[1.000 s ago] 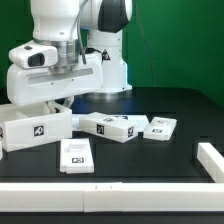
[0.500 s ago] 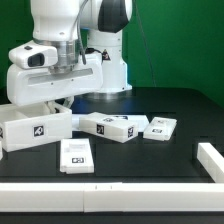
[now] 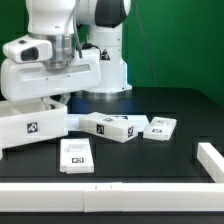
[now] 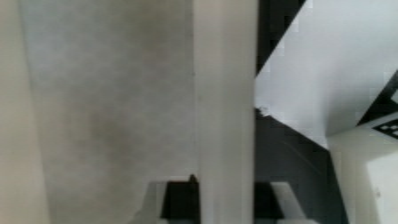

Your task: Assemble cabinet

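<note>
Clamping one wall of the white box frame (image 3: 30, 125) in its nearly closed jaws, the gripper (image 4: 226, 195) is holding the frame at the exterior view's left, with three small blocks (image 3: 112, 126) lying beside it.

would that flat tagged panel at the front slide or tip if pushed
Probably slides: the flat panel lies low and broad on the table. It looks like rigid plastic, so likely no flexing. Pushed off-centre, it may twist.
</note>
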`<action>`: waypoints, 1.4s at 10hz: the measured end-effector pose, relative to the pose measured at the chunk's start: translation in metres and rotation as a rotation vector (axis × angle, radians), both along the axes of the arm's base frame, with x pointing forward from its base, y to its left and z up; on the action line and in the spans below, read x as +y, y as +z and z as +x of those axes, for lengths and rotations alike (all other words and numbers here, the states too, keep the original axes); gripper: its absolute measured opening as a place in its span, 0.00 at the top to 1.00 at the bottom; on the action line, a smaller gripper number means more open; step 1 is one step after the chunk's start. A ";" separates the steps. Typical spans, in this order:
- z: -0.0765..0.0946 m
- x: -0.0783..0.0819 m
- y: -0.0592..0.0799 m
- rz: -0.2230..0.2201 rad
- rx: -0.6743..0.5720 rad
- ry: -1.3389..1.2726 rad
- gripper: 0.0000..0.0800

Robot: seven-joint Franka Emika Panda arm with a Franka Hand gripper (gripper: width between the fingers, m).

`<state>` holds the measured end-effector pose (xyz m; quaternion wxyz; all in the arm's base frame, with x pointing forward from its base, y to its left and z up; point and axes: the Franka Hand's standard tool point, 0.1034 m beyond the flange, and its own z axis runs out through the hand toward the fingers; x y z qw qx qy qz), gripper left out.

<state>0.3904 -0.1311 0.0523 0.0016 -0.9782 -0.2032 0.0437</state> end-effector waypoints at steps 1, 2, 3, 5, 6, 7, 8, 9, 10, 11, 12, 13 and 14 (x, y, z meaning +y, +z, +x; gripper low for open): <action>0.003 0.005 0.008 -0.007 -0.004 -0.115 0.89; 0.010 0.017 0.018 -0.014 -0.001 -0.231 0.89; 0.017 0.033 0.030 -0.018 0.015 -0.384 0.89; 0.049 0.068 0.051 -0.040 0.028 -0.620 0.89; 0.076 0.078 0.060 -0.041 0.019 -0.766 0.89; 0.086 0.080 0.058 -0.040 0.013 -0.845 0.89; 0.081 0.080 0.055 -0.045 0.020 -0.880 0.89; 0.081 0.081 0.054 -0.048 0.021 -0.930 0.89; 0.081 0.083 0.054 -0.049 0.026 -1.012 0.89; 0.081 0.084 0.053 -0.054 0.030 -1.082 0.89; 0.086 0.088 0.050 -0.062 0.034 -1.232 0.89; 0.105 0.098 0.047 -0.069 0.025 -1.361 0.89; 0.128 0.108 0.045 -0.070 0.009 -1.450 0.89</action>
